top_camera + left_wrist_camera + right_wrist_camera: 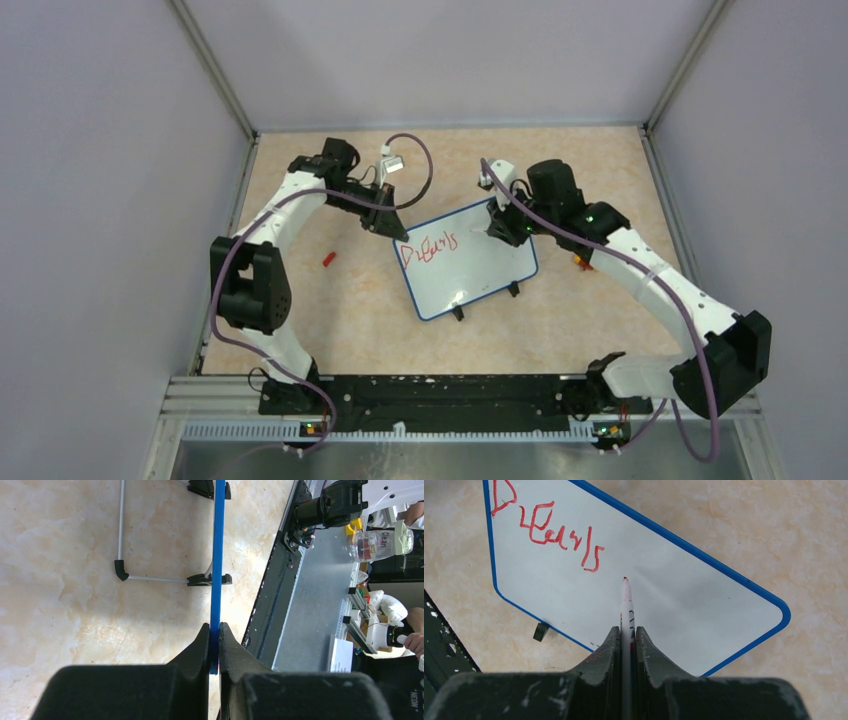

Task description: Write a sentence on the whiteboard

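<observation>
The whiteboard (470, 265), white with a thin blue rim, lies tilted at the middle of the table on black feet (458, 314). The sentence (428, 248) is one red word, roughly "Dreams", at the board's upper left, also in the right wrist view (549, 530). My left gripper (392, 228) is shut on the board's upper-left corner; in its wrist view my left gripper (214, 630) pinches the blue rim (217, 570) edge-on. My right gripper (497, 228) is shut on a white marker (626, 607) over the whiteboard (684, 595). Its red tip sits just right of the last letter.
A small red cap (328, 259) lies on the beige tabletop left of the board. An orange item (581, 262) shows beside the right arm. A black rail (430, 395) runs along the near edge. Grey walls enclose three sides.
</observation>
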Robot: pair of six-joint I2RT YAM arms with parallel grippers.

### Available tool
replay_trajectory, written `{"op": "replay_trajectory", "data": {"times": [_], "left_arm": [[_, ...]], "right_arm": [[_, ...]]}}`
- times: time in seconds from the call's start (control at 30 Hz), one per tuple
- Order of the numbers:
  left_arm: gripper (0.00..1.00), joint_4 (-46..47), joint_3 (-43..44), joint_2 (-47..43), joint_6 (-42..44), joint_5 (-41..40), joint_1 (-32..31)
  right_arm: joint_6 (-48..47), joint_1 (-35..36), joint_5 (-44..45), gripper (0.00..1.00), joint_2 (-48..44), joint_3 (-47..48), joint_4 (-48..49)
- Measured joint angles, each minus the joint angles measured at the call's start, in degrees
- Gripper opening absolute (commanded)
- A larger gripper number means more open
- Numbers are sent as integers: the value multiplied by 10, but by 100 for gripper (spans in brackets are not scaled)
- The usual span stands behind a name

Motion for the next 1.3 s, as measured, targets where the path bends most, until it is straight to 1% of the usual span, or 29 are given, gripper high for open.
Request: {"op": "replay_trajectory", "data": {"times": [0.33, 0.6, 1.03, 1.3], "left_arm": [[0, -8, 3, 5, 4, 1, 0], [0, -8, 3, 5, 4, 1, 0], [0, -4, 3, 5, 4, -7, 0], [0, -4, 3, 5, 4, -6, 0]], "right_arm": [[0, 0, 0, 0, 1, 0, 17], [-1, 1, 3, 0, 22, 0, 28], [-5, 12, 11, 0, 14, -48, 40], [-4, 12, 14, 0, 13, -47, 39]]}}
